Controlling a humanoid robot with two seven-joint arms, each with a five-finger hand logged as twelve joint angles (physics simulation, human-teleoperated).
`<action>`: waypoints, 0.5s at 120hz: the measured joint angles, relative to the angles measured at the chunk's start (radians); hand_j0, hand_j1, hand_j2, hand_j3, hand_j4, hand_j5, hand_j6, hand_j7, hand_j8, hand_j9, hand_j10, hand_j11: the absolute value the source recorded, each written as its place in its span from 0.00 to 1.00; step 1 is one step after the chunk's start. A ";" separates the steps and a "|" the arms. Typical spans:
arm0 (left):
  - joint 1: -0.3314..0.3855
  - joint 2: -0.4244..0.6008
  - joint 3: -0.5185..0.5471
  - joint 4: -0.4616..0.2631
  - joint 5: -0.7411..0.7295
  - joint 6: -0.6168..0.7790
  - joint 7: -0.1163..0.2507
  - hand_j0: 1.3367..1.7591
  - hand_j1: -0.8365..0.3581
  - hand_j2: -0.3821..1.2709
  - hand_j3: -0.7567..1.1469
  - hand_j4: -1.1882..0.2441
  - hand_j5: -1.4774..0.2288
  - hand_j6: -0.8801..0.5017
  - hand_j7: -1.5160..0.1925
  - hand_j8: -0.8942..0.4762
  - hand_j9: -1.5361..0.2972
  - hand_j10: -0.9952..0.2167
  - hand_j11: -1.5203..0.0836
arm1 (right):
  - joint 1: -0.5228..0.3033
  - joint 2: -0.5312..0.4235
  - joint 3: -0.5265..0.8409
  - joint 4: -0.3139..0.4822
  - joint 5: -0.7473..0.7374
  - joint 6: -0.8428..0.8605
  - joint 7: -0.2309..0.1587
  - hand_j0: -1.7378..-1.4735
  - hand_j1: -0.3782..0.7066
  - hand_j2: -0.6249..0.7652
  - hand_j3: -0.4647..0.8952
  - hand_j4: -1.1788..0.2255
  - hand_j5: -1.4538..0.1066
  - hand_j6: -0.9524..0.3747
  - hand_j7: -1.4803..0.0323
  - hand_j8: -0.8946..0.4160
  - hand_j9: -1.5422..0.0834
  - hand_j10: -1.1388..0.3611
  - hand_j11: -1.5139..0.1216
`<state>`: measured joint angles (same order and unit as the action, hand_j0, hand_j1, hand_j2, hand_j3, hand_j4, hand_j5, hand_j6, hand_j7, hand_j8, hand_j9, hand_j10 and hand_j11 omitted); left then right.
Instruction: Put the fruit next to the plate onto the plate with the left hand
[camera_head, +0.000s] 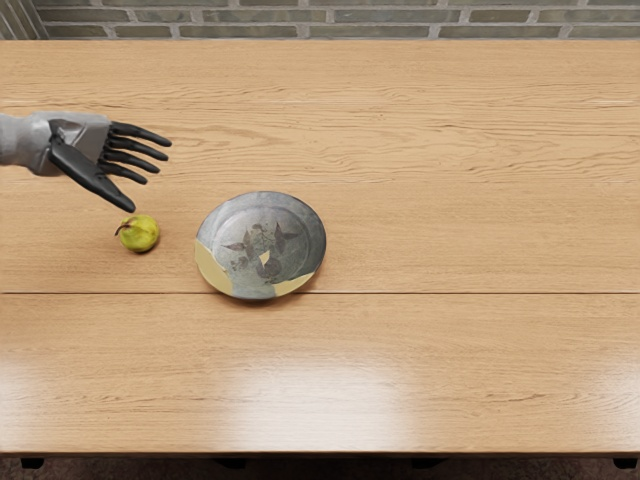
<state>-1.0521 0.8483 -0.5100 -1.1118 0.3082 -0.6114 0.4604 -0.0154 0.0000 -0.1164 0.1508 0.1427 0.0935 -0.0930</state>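
Nearest us, we see a wide wooden desk (450, 350) filling the view. Near its middle lies a round grey plate (225, 225) with yellowish patches at its near rim. Our left hand (100, 155) reaches in from the left, fingers spread, holding nothing. A small green fruit (139, 233) sits on the desk just left of the plate, below the hand.

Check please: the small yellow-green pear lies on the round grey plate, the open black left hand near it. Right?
No. The head view shows the small yellow-green pear on the wooden table beside the round grey plate, the open black left hand near it.
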 joint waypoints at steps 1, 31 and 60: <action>-0.001 0.000 0.000 0.000 0.001 0.000 0.000 0.76 0.75 0.26 0.40 0.66 0.68 0.46 0.70 0.47 0.66 0.62 0.75 | 0.000 0.000 0.000 0.000 0.000 0.000 0.000 0.30 0.07 0.44 0.34 0.81 0.90 0.69 0.95 0.66 0.92 0.74 0.90; 0.004 -0.017 0.001 0.000 0.077 0.000 -0.001 0.76 0.75 0.26 0.40 0.66 0.68 0.46 0.70 0.47 0.66 0.62 0.75 | -0.009 0.000 0.000 -0.002 0.000 -0.004 0.000 0.30 0.07 0.44 0.34 0.81 0.90 0.69 0.95 0.66 0.92 0.74 0.90; -0.031 0.035 0.096 -0.028 0.154 0.054 -0.076 0.76 0.75 0.26 0.40 0.66 0.68 0.46 0.70 0.47 0.66 0.62 0.75 | -0.012 0.000 0.000 -0.002 0.001 -0.005 0.000 0.30 0.07 0.44 0.34 0.81 0.90 0.69 0.95 0.66 0.92 0.74 0.90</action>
<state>-1.0827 0.8832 -0.4139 -1.1399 0.4625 -0.5572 0.3847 -0.0273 0.0000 -0.1165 0.1488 0.1432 0.0890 -0.0935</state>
